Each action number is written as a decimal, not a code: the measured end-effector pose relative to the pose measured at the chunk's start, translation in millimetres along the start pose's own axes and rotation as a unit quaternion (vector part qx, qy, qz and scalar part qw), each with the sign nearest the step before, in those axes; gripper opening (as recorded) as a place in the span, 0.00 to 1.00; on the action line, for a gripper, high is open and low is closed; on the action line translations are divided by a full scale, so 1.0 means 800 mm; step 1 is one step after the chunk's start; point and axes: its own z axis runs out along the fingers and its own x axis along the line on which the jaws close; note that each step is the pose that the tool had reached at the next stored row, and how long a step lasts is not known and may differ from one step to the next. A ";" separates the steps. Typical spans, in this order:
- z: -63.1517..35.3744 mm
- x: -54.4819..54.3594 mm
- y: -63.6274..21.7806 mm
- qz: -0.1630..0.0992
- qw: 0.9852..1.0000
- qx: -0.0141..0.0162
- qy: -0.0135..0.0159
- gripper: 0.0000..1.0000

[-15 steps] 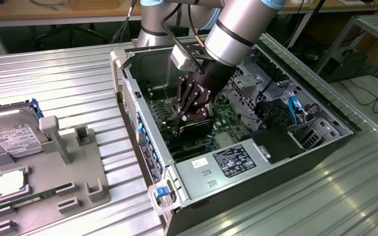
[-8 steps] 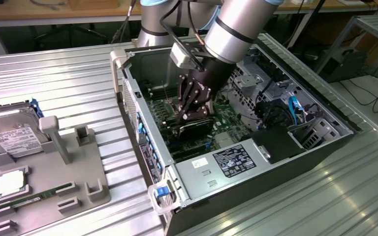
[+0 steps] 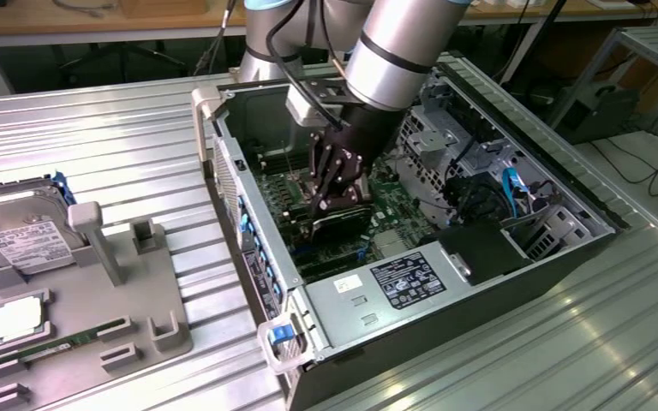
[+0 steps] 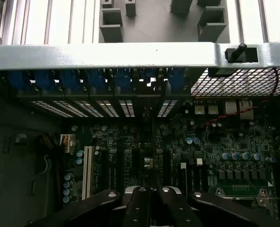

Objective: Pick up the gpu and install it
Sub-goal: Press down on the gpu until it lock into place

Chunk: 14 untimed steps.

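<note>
Plainly, the computer case (image 3: 220, 163) was your biggest hazard: it lay open on its side, and the arm (image 3: 403, 51) reached down through the open side, so any sideways drift could have knocked the arm against the case's rim or the drive cage inside it. Deeper in the case lay the motherboard (image 3: 403, 210), crowded with parts, and a hard downward push there could have flexed it or cracked a solder joint. The gpu (image 3: 341, 223) sat low inside the case, just above the board near its middle, a dark flat card directly beneath the gripper (image 3: 338, 204). Its fingers were drawn together, but you could not tell whether they pinched the card's upper edge or only pressed on it. With a thin pinch, the card might have tilted and gone in crooked. From the wrist view, the gripper (image 4: 149, 196) hung over the rows of expansion slots, with the white slot (image 4: 87, 172) off to one side. You might have judged a one-row misalignment enough to grind the card's contacts on a slot's plastic lip. Toward the case's rear wall, the blue latches (image 4: 97, 78) lined the bracket openings, and the card's metal end might have snagged there. The small capacitors (image 4: 66, 189) close by could have been bent by a stray fingertip.
</note>
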 end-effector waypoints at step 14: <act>0.005 -0.009 0.020 0.007 0.999 0.045 0.023 0.11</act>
